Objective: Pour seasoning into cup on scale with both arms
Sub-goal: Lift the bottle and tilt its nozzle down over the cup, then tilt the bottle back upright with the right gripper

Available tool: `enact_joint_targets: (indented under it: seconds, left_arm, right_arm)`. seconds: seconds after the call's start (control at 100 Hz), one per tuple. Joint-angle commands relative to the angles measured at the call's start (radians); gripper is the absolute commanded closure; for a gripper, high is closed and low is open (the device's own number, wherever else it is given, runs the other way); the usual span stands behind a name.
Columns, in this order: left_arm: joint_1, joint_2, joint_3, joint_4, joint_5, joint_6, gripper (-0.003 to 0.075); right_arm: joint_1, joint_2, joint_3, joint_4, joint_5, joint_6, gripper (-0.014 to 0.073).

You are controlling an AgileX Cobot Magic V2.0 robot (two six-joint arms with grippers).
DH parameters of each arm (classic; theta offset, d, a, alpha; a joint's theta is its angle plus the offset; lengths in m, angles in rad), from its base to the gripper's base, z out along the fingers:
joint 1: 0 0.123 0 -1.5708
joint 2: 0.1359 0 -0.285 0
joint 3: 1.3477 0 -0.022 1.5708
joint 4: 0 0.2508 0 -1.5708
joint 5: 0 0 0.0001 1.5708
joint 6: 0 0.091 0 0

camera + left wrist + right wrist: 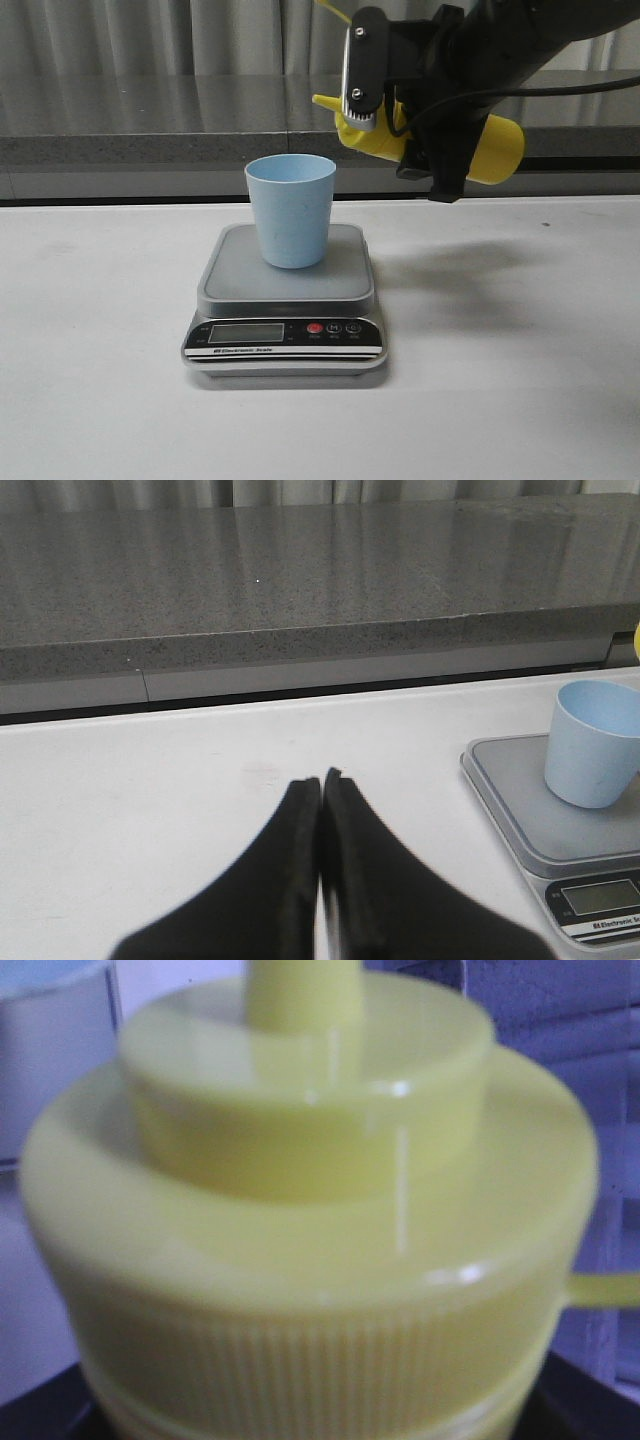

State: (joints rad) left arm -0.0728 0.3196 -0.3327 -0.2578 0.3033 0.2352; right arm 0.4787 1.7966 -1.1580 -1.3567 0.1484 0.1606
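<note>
Scale (285, 300) up front on the table (520, 380), display dark or too dim to read from where I stand, and the cup (291, 210) sits upright on its platform, a bit toward the back. Up above and to the right, the right gripper (425, 130) has the bottle (480, 145) clamped around its body and tipped nearly flat, nozzle (325, 102) pointing toward the cup but hanging off to the side of the rim, not over the mouth. The right wrist camera is filled with the yellow cap, so nothing there shows any flow. Over on the left, the left gripper (321, 790) hovers high over bare table, fingers pressed together, holding nothing, well apart from the scale.

My read: the pour hasn't begun. The nozzle wants carrying further left until it is squarely over the opening, then tilting down slowly. Rush it and the seasoning lands on the platform.
</note>
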Motion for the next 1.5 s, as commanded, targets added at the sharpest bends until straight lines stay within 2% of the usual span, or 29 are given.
enact_joint_targets:
  seconds: [0.0, 0.43, 1.1, 1.22, 1.34, 1.49]
  left_arm:
    - [0.002, 0.008, -0.025, -0.015, -0.079, -0.005, 0.0741]
    - [0.002, 0.008, -0.025, -0.015, -0.079, -0.005, 0.0741]
    - [0.002, 0.008, -0.025, -0.015, -0.079, -0.005, 0.0741]
    - [0.002, 0.008, -0.025, -0.015, -0.079, -0.005, 0.0741]
    - [0.002, 0.008, -0.025, -0.015, -0.079, -0.005, 0.0741]
    - [0.002, 0.008, -0.025, -0.015, -0.079, -0.005, 0.0741]
  right_arm:
    - [0.02, -0.054, -0.032, -0.101, 0.035, 0.03, 0.0652]
    - [0.094, -0.054, -0.032, -0.44, 0.214, 0.058, 0.0652]
    - [0.109, -0.05, -0.032, -0.44, 0.287, 0.02, 0.0652]
    - [0.109, -0.053, -0.038, -0.353, 0.272, 0.119, 0.0652]
    - [0.09, -0.071, -0.053, -0.127, 0.218, 0.221, 0.0652]
    - [0.036, -0.109, -0.053, 0.151, 0.061, 0.223, 0.0652]
